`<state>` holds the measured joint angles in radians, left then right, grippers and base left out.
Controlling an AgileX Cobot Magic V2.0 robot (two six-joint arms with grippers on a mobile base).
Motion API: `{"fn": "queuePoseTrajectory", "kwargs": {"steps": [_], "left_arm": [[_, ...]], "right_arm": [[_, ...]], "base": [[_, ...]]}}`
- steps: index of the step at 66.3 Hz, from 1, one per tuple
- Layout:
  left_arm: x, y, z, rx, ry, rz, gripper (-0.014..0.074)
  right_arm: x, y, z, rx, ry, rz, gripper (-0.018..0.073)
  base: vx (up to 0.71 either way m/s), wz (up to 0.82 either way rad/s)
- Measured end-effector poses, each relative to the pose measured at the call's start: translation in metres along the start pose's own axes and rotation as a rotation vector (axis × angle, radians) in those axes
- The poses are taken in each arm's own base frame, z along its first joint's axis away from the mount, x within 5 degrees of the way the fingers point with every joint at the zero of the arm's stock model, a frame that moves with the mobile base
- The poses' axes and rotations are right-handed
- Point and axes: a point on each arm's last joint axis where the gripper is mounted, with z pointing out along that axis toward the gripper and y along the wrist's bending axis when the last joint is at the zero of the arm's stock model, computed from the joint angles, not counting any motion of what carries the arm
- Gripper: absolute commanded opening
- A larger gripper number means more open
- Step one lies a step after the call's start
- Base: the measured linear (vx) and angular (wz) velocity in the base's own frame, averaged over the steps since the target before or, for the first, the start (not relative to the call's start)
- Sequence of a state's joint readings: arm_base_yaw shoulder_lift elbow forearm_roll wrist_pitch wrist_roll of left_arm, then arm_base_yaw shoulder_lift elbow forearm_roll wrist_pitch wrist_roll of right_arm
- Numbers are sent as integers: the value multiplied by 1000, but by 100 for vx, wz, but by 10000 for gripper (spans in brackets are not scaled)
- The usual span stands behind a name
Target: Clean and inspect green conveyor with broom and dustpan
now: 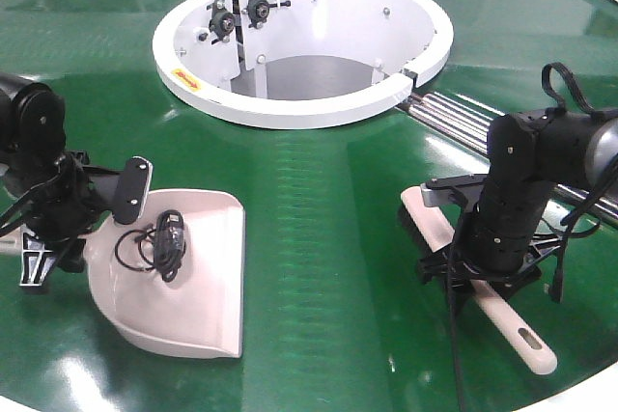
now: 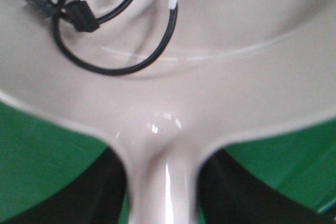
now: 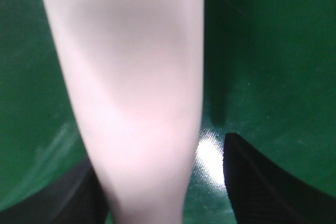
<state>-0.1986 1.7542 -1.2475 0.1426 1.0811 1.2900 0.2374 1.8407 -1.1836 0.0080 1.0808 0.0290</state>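
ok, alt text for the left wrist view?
Close-up of the pale dustpan, its handle gripped between the dark fingers of the left gripper. A coiled black cable lies in the pan; green conveyor shows at both lower sides.

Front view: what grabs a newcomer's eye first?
The white ring opening in the middle of the glossy green conveyor stands out first. Next comes the dustpan lying at lower left with a coiled black cable in it. The broom lies at lower right.

No legible text, yellow stickers (image 1: 183,74) on white ring (image 1: 290,113) unreadable
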Motion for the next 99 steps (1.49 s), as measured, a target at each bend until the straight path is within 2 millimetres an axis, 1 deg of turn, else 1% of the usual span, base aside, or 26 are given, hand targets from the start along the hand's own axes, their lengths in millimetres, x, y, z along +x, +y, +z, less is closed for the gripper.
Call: {"fn": "queuePoseTrajectory", "kwargs": {"steps": [9,19,32,44,54,63,68,75,82,88,99], "left_arm": [[-1,-1,0,13,-14,-9,459],[-3,-4,-5,16,-46,-27,477],[-4,-10,-23,-2,-101,-56,477],[-5,-21,-47,-30,-176,-88,475],[-2,-32,-73,-92,-231,-105,475],[2,-47,-102,-166,-284,-116,475],[2,-60,-121,-208,-353,-130,471],[-4,-77,-149,-258,-528,-165,459],[-9,-93,-175,-310,-710,-197,440],[-10,-106,-193,-345,-809,-214,413],[-8,-132,-223,-354,-999,-336,347]], "right_arm": [[1,0,-2,0,-7,-3,435],[2,0,-9,0,-27,-8,435],[8,0,-27,0,-81,-17,435],[17,-2,-48,15,-140,-28,435],[30,-4,-78,32,-248,-38,435],[45,-4,-111,35,-414,-39,435],[55,-4,-131,36,-529,-46,435],[72,-5,-162,33,-715,-46,435],[94,-5,-192,30,-892,-46,435],[118,-6,-214,29,-1022,-44,435],[165,-7,-244,44,-1205,-66,435]], "base": [[0,0],[0,0],[0,0],[0,0],[0,0],[0,0],[0,0],[0,0],[0,0],[0,0],[0,0]]}}
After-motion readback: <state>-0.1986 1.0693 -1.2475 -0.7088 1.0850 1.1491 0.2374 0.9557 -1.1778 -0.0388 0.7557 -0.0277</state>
